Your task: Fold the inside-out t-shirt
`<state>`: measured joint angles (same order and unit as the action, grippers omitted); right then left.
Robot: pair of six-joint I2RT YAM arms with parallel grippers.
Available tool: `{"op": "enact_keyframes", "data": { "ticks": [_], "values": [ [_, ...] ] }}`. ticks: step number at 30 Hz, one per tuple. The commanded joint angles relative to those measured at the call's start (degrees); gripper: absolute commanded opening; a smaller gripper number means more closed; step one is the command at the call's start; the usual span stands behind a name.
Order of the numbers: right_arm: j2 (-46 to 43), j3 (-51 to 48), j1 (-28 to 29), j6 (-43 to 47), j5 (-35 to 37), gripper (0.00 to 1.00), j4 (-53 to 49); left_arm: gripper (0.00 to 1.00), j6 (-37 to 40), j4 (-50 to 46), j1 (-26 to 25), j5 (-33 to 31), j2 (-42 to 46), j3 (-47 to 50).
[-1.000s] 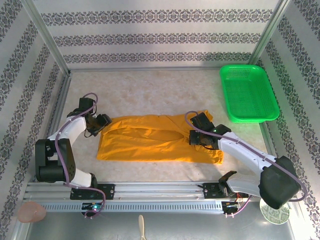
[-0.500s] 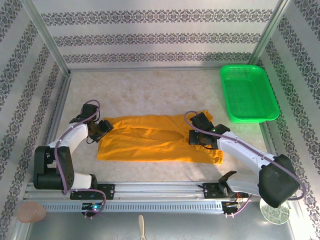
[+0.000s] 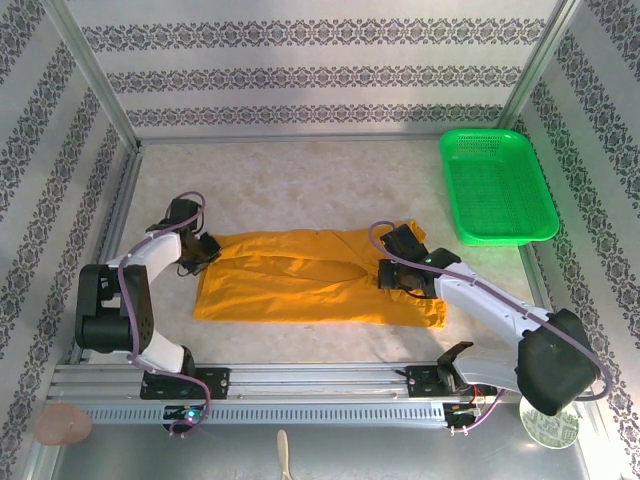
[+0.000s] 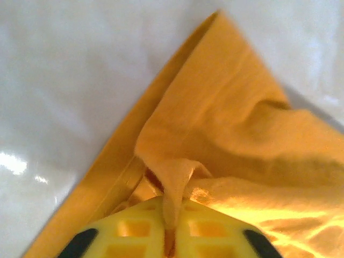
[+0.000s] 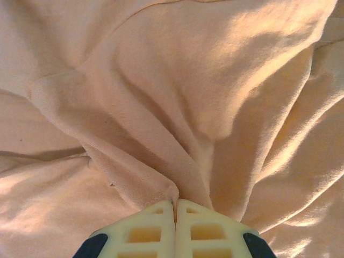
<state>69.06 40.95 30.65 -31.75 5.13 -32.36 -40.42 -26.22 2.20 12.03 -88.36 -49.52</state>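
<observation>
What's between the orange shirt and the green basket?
A bare strip of tabletop separates the t-shirt from the green basket, seen in the top external view.

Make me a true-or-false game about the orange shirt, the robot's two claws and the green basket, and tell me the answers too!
1. The left gripper is pinching a fold of the t-shirt. True.
2. The right gripper is open over bare table. False: it is shut on t-shirt cloth.
3. The t-shirt lies inside the green basket. False: it lies spread flat on the table, apart from the basket, which has nothing in it.
4. The green basket sits at the far right corner of the table. True.
</observation>
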Motion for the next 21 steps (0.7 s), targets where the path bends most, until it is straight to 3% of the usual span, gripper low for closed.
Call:
{"op": "enact_keyframes", "data": {
  "ticks": [1, 8, 20, 21],
  "values": [
    [-1.31, -0.12, -0.92, -0.77, 0.91, 0.0, -0.24, 0.0, 3.1, -1.96, -0.59, -2.73, -1.06, -5.31],
    [-5.85, -0.95, -4.29, -0.62, 0.81, 0.0, -1.56, 0.0, 9.06, -7.03, -0.51, -3.97, -0.41, -10.49],
    [-8.17, -7.29, -4.91, -1.83, -2.43, 0.0, -1.41, 0.0, 9.04, -5.44, 0.23, -2.19, 4.22, -0.86],
    [-8.52, -7.83, -4.9, -1.98, -3.04, 0.09, -1.39, 0.02, 9.05, -5.84, 0.73, -2.25, 4.76, -0.75]
  ]
}}
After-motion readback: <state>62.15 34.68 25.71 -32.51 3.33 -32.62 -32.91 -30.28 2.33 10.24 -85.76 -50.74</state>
